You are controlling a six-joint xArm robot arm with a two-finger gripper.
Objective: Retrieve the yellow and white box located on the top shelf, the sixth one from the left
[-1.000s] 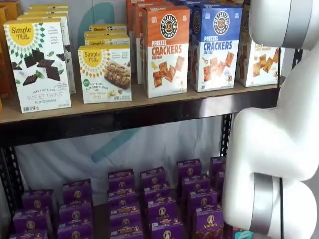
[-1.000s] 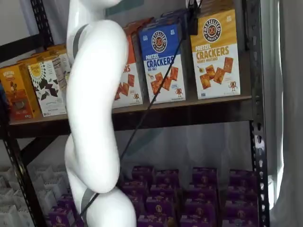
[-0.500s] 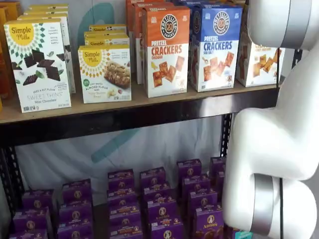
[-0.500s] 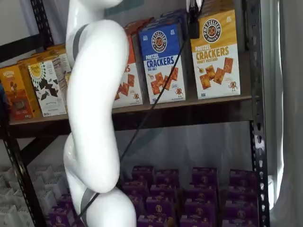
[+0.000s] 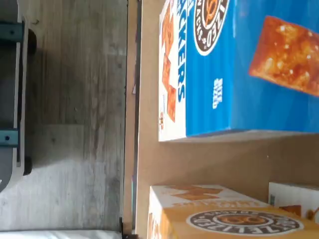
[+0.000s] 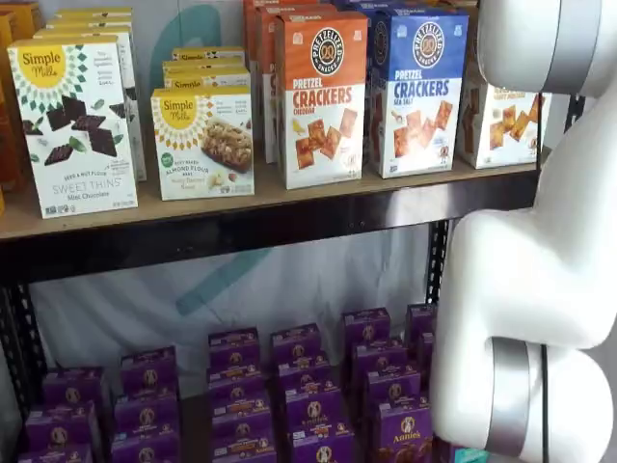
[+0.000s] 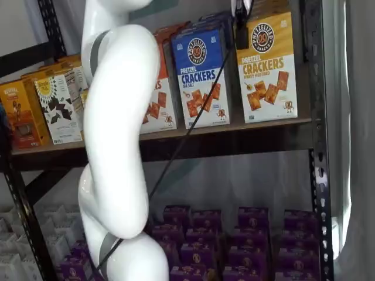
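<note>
The yellow and white box (image 7: 266, 70) stands upright at the right end of the top shelf (image 7: 234, 139), next to a blue Pretzel Crackers box (image 7: 202, 76). My gripper (image 7: 241, 34) shows only as one black finger with a cable, hanging from above in front of the gap between these two boxes, at the yellow box's upper left corner. Its jaws stand wide and hold nothing. In a shelf view the arm hides part of the yellow box (image 6: 503, 121). The wrist view shows the yellow box's top (image 5: 224, 219), the blue box (image 5: 239, 69) and bare shelf board (image 5: 199, 159) between them.
An orange cracker box (image 6: 323, 96) and white Simple Mills boxes (image 6: 77, 125) fill the rest of the shelf. Purple boxes (image 6: 308, 386) lie in rows below. A black upright post (image 7: 316, 146) stands right of the yellow box. My white arm (image 7: 114, 134) crosses the front.
The black finger has sunk slightly at the yellow box's corner. The arm has shifted only a little, and the boxes have not moved.
</note>
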